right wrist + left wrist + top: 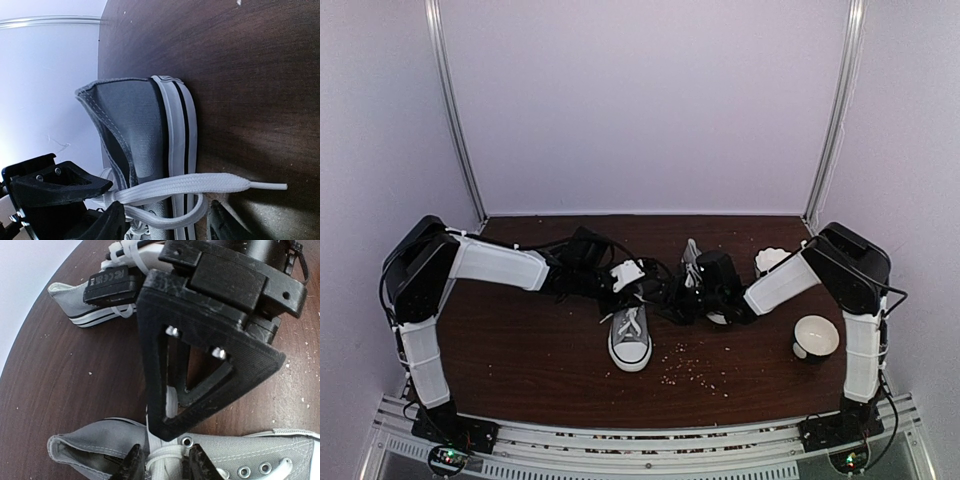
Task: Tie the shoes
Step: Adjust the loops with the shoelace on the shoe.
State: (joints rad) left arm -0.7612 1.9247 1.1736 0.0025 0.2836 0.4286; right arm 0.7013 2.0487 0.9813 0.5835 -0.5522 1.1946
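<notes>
Laces (162, 455) fill the left hand (166, 466), grip unclear; right hand (165, 226) gapes open near a grey shoe.

the top camera is sitting high behind the arm bases, looking down over the whole table (520, 360) from well back. the left wrist camera is hanging close above a grey shoe (260, 455) at the bottom of its frame, facing down past the right gripper (167, 427) at centre, the other shoe (75, 300) at upper left. the right wrist camera is peering along the tabletop, very near a shoe heel (130, 125), toward the white wall (45, 75) at left. all three are sharing the shoes.
</notes>
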